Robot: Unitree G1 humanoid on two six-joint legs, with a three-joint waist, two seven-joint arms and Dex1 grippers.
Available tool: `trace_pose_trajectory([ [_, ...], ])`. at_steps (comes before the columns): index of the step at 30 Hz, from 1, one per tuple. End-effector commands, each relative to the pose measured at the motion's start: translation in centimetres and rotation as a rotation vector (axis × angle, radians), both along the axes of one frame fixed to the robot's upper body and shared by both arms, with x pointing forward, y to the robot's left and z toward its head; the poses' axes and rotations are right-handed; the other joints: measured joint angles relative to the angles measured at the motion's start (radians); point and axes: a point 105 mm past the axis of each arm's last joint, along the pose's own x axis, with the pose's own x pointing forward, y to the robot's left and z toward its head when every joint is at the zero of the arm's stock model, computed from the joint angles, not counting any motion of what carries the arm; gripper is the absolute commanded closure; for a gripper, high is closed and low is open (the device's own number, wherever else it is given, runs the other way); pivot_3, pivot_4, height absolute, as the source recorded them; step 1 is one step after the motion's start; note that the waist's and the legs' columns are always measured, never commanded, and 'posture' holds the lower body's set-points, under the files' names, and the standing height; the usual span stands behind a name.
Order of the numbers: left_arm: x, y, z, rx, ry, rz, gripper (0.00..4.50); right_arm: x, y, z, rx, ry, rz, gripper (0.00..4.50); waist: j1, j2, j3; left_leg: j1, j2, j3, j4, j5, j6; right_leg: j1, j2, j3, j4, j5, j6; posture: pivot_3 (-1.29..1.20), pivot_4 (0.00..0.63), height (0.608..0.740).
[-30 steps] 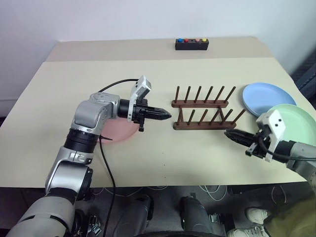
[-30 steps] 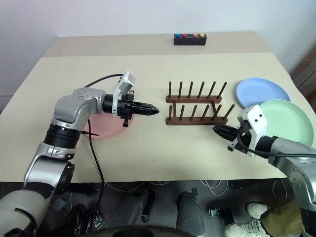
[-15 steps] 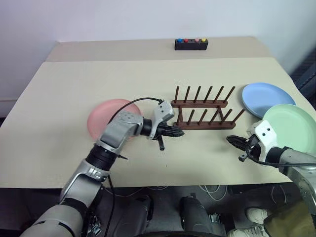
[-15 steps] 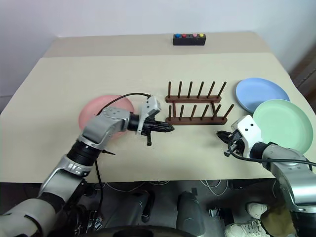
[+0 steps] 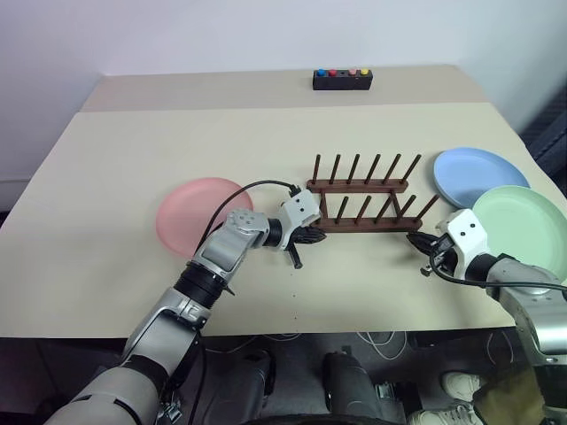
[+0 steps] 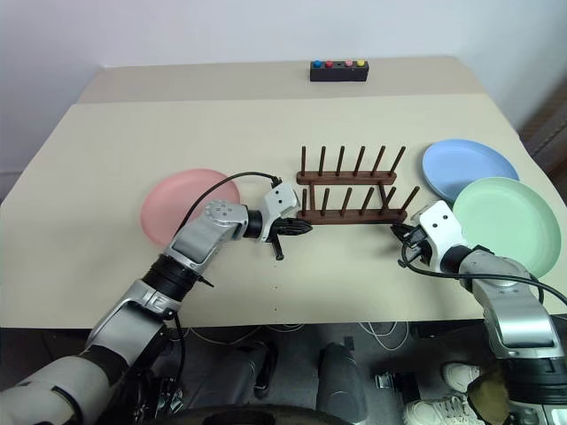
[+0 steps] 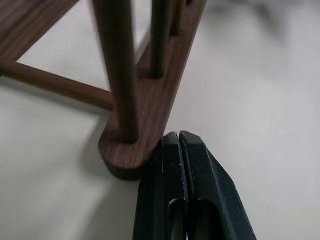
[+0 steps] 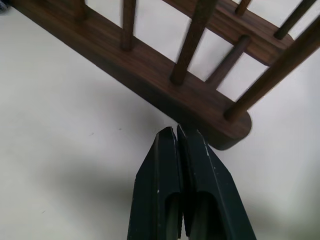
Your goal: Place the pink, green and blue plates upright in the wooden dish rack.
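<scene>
The wooden dish rack [image 5: 363, 205] stands mid-table with no plate between its pegs. The pink plate [image 5: 197, 215] lies flat to its left. The blue plate [image 5: 479, 175] and the green plate [image 5: 520, 224] lie flat to its right, the green one nearer me. My left gripper [image 5: 316, 235] is shut, its tip against the left end of the rack's near rail [image 7: 131, 155]. My right gripper [image 5: 419, 240] is shut too, its tip close to the right end of that same rail [image 8: 220, 131]. Neither gripper holds anything.
A small black box [image 5: 342, 80] with coloured buttons sits at the far edge of the table. Bare tabletop lies in front of the rack. The green plate sits near the table's right edge.
My left gripper has swung down and to the right, from above the bare table between the pink plate and the rack to the rack's left end. My right gripper has crept forward to the rack's right end.
</scene>
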Motion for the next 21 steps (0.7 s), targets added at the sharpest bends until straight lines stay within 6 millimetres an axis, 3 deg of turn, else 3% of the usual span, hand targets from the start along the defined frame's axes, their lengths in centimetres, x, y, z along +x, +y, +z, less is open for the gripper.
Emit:
trace_pose_trajectory([
  [1,0.9,-0.3,1.0,0.008,-0.063,0.012,4.50,0.6,-0.2,0.6,-0.040,-0.049,0.000,4.44,0.000,0.000,0.000,0.000,0.000,0.000,0.000,0.000,0.000,0.000,0.000,0.000,0.000,0.000,0.000,0.00,0.150,0.740],
  [13,2.2,0.1,1.3,0.018,-0.121,0.032,4.50,2.3,0.1,0.6,-0.071,-0.087,0.025,4.44,-0.002,0.000,0.000,0.000,0.000,0.000,0.000,0.000,-0.001,0.000,0.000,0.000,0.000,0.000,0.000,0.00,0.150,0.740],
  [21,3.8,0.8,1.4,0.036,-0.145,0.062,4.50,4.4,1.1,0.7,-0.085,-0.146,0.043,4.44,-0.007,0.000,0.000,0.000,0.000,0.000,0.000,0.003,-0.004,0.000,0.000,0.000,0.000,0.000,0.000,0.00,0.150,0.740],
])
